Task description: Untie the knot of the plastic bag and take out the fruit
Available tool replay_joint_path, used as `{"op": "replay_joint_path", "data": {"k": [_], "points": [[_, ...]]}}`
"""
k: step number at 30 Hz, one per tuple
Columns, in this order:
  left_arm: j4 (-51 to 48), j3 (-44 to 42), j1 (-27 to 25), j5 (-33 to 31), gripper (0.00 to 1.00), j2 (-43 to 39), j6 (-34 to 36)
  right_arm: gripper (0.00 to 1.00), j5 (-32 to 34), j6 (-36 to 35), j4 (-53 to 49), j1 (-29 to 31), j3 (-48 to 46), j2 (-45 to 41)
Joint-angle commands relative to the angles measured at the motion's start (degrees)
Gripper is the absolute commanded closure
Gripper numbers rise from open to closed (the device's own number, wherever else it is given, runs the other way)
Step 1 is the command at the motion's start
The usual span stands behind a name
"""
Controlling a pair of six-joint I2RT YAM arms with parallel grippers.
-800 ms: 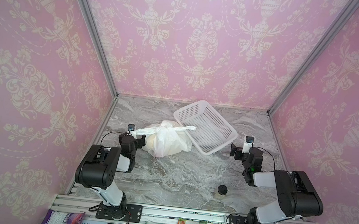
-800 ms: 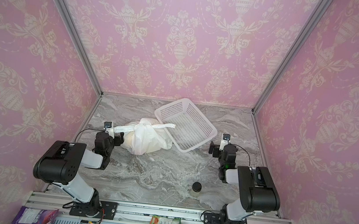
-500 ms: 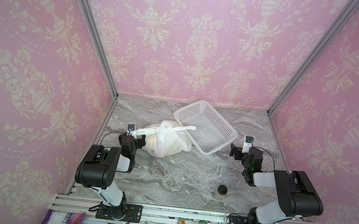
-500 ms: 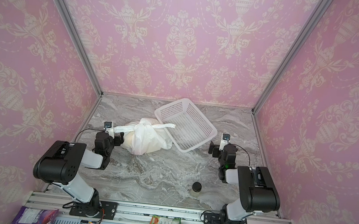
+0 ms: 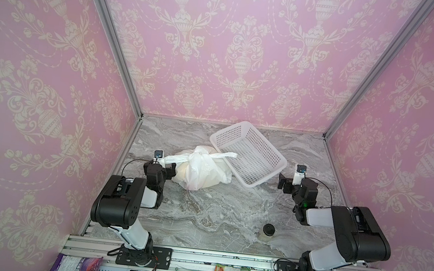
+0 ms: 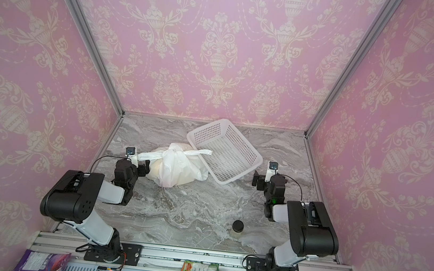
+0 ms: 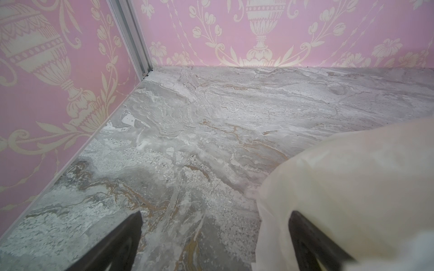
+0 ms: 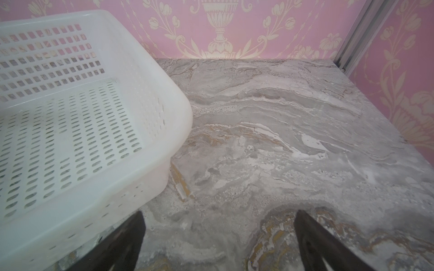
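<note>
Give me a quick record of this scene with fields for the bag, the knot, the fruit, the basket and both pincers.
plastic bag: lying on the table, left of the basket, closed
knot: tied, on top of the bag
fruit: none outside the bag
basket: empty, one bag handle draped over its rim
left pincer: open, beside the bag, holding nothing
right pincer: open, by the basket's corner, holding nothing
jar: black lid, upright, front of the table

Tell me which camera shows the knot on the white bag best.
Both top views: the knot sits uncovered on top of the bag, seen from above. The left wrist view shows only the bag's side; the right wrist view shows only the basket.
</note>
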Motion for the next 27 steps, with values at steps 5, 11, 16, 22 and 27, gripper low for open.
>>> {"op": "replay_joint_path", "data": {"k": [5,11,16,22,27], "points": [[-0.7,-1.5,-1.9,-6.8,0.01,-5.4,1.3,0.00,1.1,-0.3,3.0,0.7,-2.1,-4.3],[-30.6,2.8,-5.0,-15.5,0.01,-31.3,-11.3,0.00,17.9,10.6,-12.3,0.5,-5.4,-25.9],[-42.5,1.2,-4.9,-1.3,0.01,-52.0,-19.6,0.00,16.7,27.2,-46.2,-0.8,6.5,-43.1],[-68.3,9.7,-3.7,-2.0,0.01,-64.2,-32.1,0.00,3.7,37.2,-65.7,-3.4,11.9,-52.8],[-74.2,9.6,-3.4,-3.3,0.01,-67.1,-31.9,0.00,-8.0,35.3,-58.1,-4.4,7.7,-58.5]]}}
